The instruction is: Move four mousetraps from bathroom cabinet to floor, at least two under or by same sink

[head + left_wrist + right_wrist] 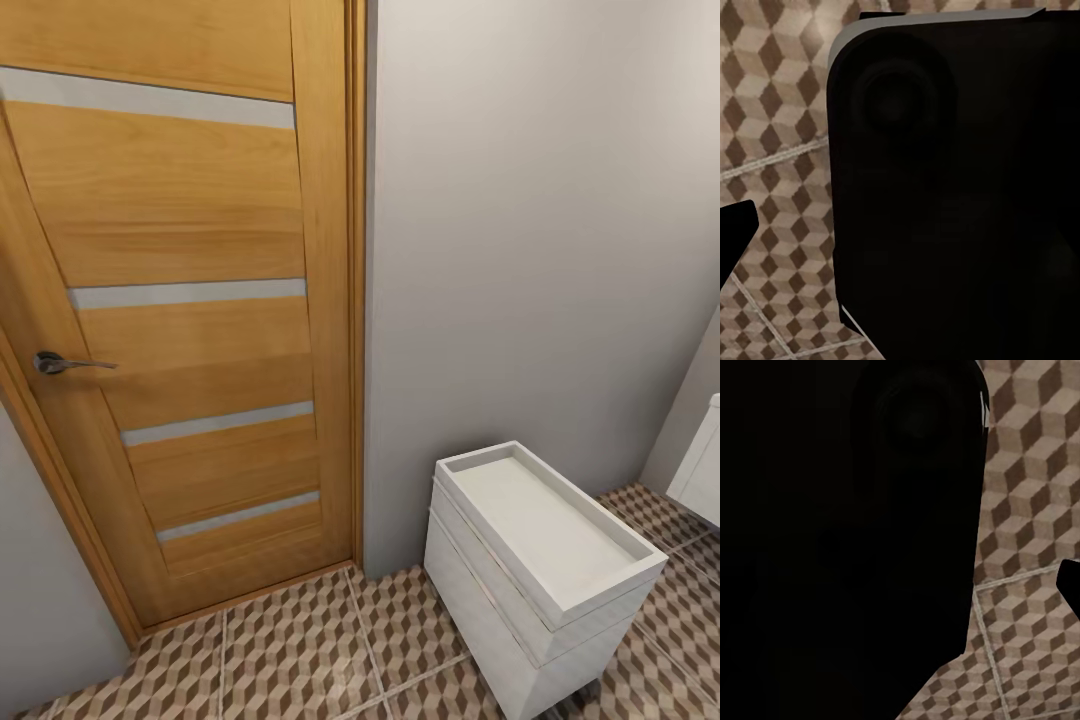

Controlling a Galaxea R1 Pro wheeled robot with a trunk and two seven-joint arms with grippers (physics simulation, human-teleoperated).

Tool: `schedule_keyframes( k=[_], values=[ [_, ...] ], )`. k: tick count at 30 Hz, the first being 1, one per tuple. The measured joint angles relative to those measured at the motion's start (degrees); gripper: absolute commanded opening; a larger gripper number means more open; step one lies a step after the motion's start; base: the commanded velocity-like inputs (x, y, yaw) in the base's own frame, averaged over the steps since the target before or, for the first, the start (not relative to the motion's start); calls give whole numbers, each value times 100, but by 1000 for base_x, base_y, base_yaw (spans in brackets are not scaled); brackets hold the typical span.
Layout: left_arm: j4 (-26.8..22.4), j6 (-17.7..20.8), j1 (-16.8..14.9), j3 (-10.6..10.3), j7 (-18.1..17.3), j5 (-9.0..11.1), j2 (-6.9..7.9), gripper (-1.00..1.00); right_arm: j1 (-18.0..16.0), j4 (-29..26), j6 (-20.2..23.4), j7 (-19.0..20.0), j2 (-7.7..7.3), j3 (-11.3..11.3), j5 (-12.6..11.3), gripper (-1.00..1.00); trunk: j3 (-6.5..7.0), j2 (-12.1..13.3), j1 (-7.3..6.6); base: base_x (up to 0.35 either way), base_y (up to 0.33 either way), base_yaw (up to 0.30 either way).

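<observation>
The mousetraps are out of view. The bathroom floor (300, 650) of brown, beige and cream cube tiles runs along the bottom of the head view. On it at the lower right stands a white drawer unit with a shallow rectangular tray top, apparently the cabinet (545, 520); I see no tap on it. Both wrist views look down on the same tiles (772, 112) (1035, 472) past a large dark part of the robot (952, 195) (847, 540). A small black piece pokes in at one edge of each wrist view; the jaws cannot be judged.
A shut orange-brown wooden door (190, 330) with grey strips and a metal lever handle (60, 363) stands at the left. A plain grey wall (540, 230) rises behind the cabinet. Another white fixture (700, 470) shows at the right edge.
</observation>
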Motion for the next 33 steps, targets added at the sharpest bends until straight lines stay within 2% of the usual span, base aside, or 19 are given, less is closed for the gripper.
schedule_keyframes(
  k=[10,33],
  values=[
    [1,-2,0,0,3,2,0,100,0,0,0,0,0,-1,-1,100,0,0,0,0,0,105],
    [2,-2,1,0,15,3,0,100,0,0,-3,0,0,-3,-12,100,0,0,0,0,0,263]
  ],
)
